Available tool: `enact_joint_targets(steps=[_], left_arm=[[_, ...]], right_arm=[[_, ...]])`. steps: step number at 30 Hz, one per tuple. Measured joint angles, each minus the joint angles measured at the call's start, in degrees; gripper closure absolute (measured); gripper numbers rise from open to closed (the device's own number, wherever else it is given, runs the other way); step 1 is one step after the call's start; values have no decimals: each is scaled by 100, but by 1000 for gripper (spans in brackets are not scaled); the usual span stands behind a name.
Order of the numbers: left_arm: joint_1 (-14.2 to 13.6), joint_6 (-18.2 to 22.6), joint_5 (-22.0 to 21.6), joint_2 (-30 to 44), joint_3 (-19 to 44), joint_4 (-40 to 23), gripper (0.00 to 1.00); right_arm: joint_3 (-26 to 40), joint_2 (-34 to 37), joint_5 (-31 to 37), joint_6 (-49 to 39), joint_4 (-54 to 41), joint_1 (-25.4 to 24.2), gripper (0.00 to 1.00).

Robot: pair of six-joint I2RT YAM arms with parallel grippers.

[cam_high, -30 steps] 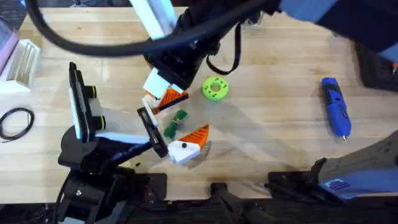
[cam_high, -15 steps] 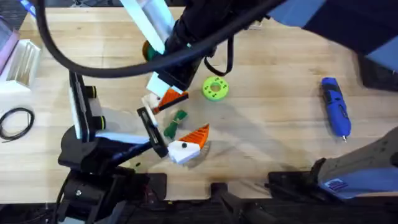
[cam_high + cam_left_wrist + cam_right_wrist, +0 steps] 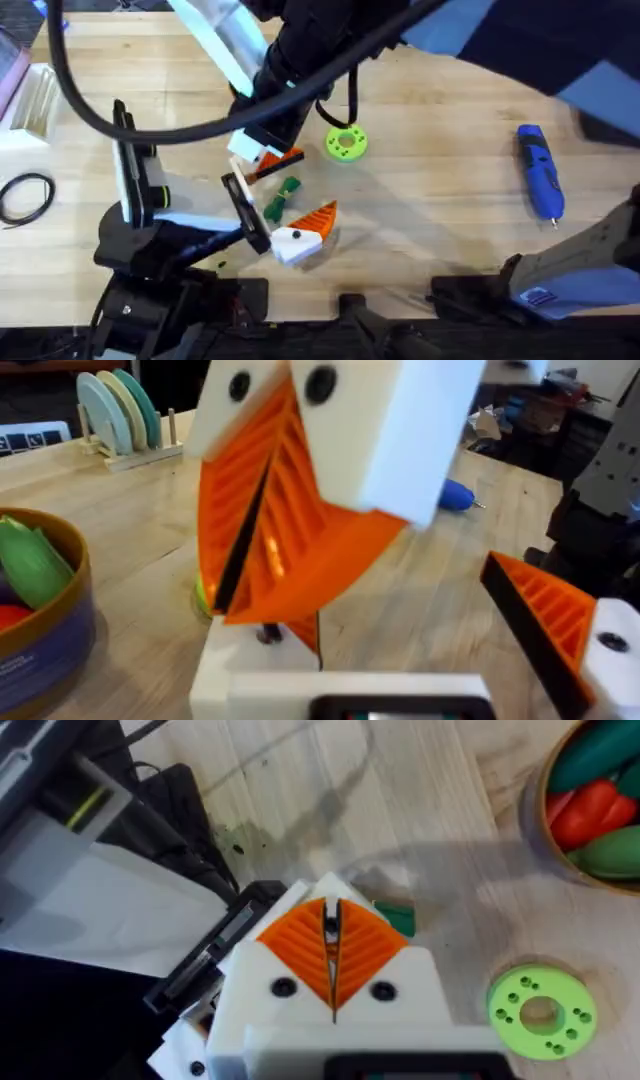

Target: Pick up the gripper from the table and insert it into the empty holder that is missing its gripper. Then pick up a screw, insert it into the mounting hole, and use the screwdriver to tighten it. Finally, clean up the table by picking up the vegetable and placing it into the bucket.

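The right tool (image 3: 262,150), its white fingers with orange ribbed pads pressed together, hangs just above the plain white angular plastic finger base (image 3: 250,670). That base is one side of the spread left tool (image 3: 430,635). To seat the screw well, I'd square it over the mounting hole beneath the tool and lower it straight and slowly. The pinch should hold until the screw sits in the mounting hole.

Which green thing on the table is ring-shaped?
The lime disc, round with a hole through its middle. The dark green vegetable beside it is elongated and knotted.
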Motion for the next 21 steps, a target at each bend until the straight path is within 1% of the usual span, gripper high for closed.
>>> enact_joint_targets(steps=[16,21], left_arm=[[0,-10,17,0,0,0,14],[2,-14,22,-2,0,-4,13]], right_arm=[[0,13,218,0,54,11,995],[0,13,216,2,-141,12,995]])
